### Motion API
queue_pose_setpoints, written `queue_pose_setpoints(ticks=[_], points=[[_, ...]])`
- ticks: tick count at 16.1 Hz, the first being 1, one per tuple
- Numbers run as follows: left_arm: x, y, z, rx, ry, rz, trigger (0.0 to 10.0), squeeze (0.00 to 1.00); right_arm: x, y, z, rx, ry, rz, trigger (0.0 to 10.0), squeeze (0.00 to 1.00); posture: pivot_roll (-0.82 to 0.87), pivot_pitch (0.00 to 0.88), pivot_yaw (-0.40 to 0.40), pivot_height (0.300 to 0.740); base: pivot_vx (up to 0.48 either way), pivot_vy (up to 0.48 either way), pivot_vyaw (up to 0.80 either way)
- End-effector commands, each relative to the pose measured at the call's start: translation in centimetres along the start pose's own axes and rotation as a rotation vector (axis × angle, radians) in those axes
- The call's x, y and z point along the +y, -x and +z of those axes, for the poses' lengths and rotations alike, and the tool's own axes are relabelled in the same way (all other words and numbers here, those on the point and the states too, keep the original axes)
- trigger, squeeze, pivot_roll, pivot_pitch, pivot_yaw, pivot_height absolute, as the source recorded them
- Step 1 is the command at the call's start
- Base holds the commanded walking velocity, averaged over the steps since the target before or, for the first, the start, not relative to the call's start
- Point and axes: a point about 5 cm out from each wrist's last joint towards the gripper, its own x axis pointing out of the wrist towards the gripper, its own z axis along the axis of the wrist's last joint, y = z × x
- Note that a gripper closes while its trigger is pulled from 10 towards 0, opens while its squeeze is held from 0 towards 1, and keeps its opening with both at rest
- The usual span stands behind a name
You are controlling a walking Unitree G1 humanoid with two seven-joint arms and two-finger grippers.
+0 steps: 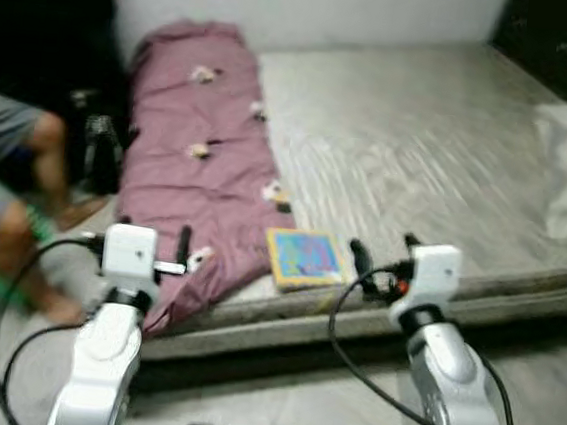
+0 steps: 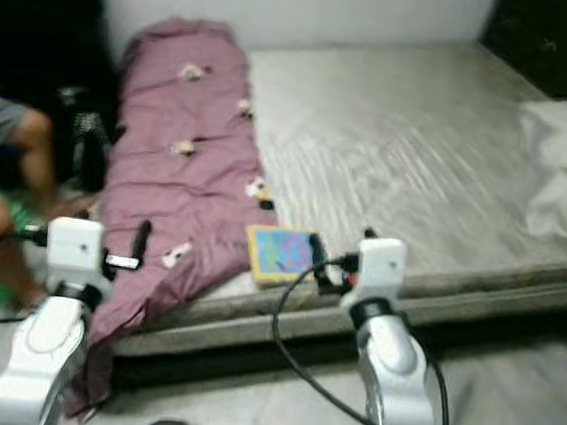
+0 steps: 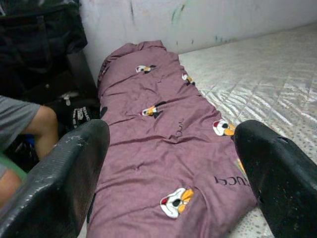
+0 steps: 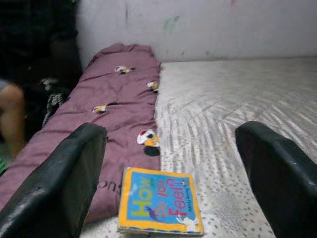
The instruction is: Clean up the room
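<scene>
A person's bare legs (image 1: 25, 188) are at far left beside the bed. The left gripper (image 3: 173, 163) hovers open over the purple quilted blanket (image 1: 204, 155). The colourful square picture book (image 4: 161, 201) lies on the grey mattress (image 1: 421, 135) edge, before the open right gripper (image 4: 171, 163)

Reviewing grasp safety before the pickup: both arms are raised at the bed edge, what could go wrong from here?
1. The book lies flat near the mattress edge; the open right gripper may nudge it off instead of gripping it.
2. The purple blanket overhangs the bed edge beside the book; the open left gripper, aimed at it, could drag it off.
3. A person's leg is close on the robot's left; a left arm swing might hit it.
</scene>
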Motion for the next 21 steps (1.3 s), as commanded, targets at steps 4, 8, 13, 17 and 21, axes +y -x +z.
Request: queue_pose_setpoints(ticks=[4,8,13,17,21], points=[[0.89,-0.29,0.23,-0.011,-0.009,0.007,10.0,0.00,0.43,-0.44,0.28,-0.014,-0.003,0.021,10.0,0.00,-0.02,0.000,0.005,0.740,0.000,0.000,0.15],[0.71,-0.36,0.17,-0.008,0.026,0.004,10.0,0.00,0.33,-0.40,0.25,-0.014,-0.012,0.016,10.0,0.00,-0.03,0.000,0.005,0.740,0.000,0.000,0.00],[0.68,-0.42,0.16,-0.002,0.040,0.000,10.0,0.00,0.38,-0.46,0.24,-0.012,-0.008,0.021,10.0,0.00,-0.03,0.000,0.004,0.740,0.000,0.458,0.00],[0.64,-0.45,0.25,-0.010,0.031,-0.007,10.0,0.00,0.44,-0.49,0.23,-0.013,-0.007,0.021,10.0,0.00,-0.03,0.000,0.006,0.740,0.000,0.066,0.00],[0.51,-0.54,0.37,-0.016,0.028,-0.011,10.0,0.00,0.50,-0.55,0.26,-0.015,0.005,0.024,10.0,0.00,-0.03,0.000,0.007,0.740,0.000,0.000,0.00]])
